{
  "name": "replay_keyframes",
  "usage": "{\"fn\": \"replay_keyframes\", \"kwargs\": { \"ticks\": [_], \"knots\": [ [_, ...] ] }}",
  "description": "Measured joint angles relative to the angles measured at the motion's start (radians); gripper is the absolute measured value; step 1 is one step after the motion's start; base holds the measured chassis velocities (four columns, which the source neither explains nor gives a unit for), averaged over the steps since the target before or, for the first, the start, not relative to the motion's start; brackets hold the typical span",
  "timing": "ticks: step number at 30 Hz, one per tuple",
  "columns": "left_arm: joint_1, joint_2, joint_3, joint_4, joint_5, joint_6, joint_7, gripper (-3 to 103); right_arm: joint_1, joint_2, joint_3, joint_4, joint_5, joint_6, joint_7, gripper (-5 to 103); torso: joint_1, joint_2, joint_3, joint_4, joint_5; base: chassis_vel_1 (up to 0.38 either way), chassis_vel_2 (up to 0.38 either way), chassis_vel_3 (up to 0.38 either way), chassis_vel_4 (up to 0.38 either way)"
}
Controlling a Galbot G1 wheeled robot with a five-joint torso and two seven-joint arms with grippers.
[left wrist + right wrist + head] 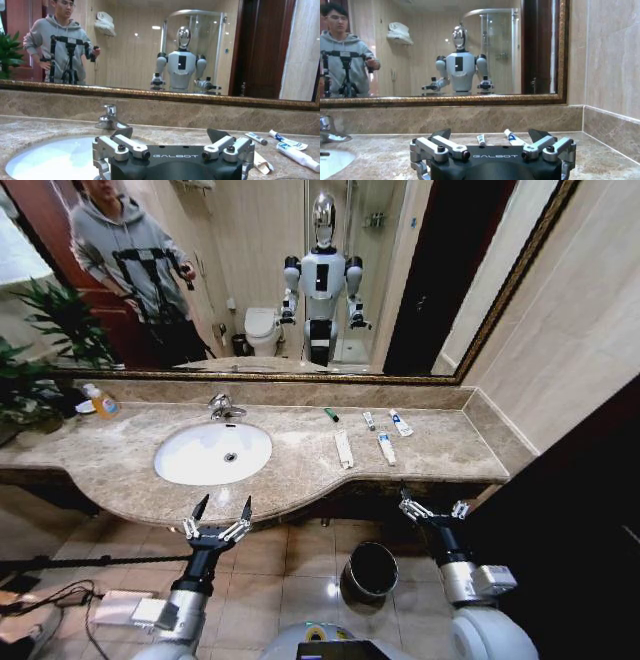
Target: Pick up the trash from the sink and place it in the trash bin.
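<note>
Starting pose at the bench (120, 465). Left gripper (221, 509), lower centre-left of frame, fingers spread wide and empty; right gripper (433, 502), lower right, likewise spread and empty. Trash lying on the marble right of the sink (213, 452), not in the basin: long flat packet (343, 449), white tubes (386, 446), green stick (331, 415). Trash bin (368, 570) on the floor, bottom centre. Likely risks: thin flat packet slipping from a pinch; release missing the narrow bin mouth.

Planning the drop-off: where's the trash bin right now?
Head view: the trash bin stands on the floor below the countertop, between both grippers, nearer the right gripper.
</note>
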State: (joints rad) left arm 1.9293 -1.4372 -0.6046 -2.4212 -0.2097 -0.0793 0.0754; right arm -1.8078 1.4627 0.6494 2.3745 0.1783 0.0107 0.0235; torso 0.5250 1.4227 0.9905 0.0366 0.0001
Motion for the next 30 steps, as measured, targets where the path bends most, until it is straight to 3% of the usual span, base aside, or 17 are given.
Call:
{"fn": "replay_keyframes", "kwargs": {
  "ticks": [2,5,14,17,20,23,30],
  "knots": [
    [0.000,0.000,0.000,0.000,0.000,0.000,0.000,100,0.004,-0.032,-0.002,-0.012,0.002,-0.017,-0.007,100,0.000,0.000,0.000,0.0001,-0.0003,0.000,0.000,0.000,0.000],
    [0.000,0.000,0.000,0.000,0.000,0.000,0.000,100,0.020,-0.160,-0.012,-0.056,0.012,-0.086,-0.037,100,0.000,0.000,0.000,0.0005,0.0003,0.000,0.000,0.000,0.000],
    [0.000,0.000,0.000,0.000,0.000,0.000,0.000,100,0.025,-0.184,-0.012,-0.062,0.022,-0.098,-0.042,100,0.000,0.000,0.000,0.0002,0.0000,0.000,0.000,0.000,0.000],
    [0.000,0.000,0.000,0.000,0.000,0.000,0.000,100,0.054,-0.231,0.030,-0.039,0.135,-0.108,-0.036,100,0.000,0.000,0.000,0.0003,-0.0003,0.000,0.000,0.000,0.000],
    [0.000,0.000,0.000,0.000,0.000,0.000,0.000,100,0.070,-0.229,0.060,-0.024,0.165,-0.110,-0.008,100,0.000,0.000,0.000,0.0005,-0.0004,0.000,0.000,0.000,0.000],
    [0.000,0.000,0.000,0.000,0.000,0.000,0.000,100,0.067,-0.173,0.067,-0.017,0.161,-0.108,0.004,100,0.000,0.000,0.000,0.0002,0.0001,0.000,0.000,0.000,0.000],
    [0.000,0.000,0.000,0.000,0.000,0.000,0.000,100,0.043,-0.116,0.064,-0.017,0.093,-0.055,0.057,100,0.000,0.000,0.000,0.0002,-0.0001,0.000,0.000,0.000,0.000]
  ]
}}
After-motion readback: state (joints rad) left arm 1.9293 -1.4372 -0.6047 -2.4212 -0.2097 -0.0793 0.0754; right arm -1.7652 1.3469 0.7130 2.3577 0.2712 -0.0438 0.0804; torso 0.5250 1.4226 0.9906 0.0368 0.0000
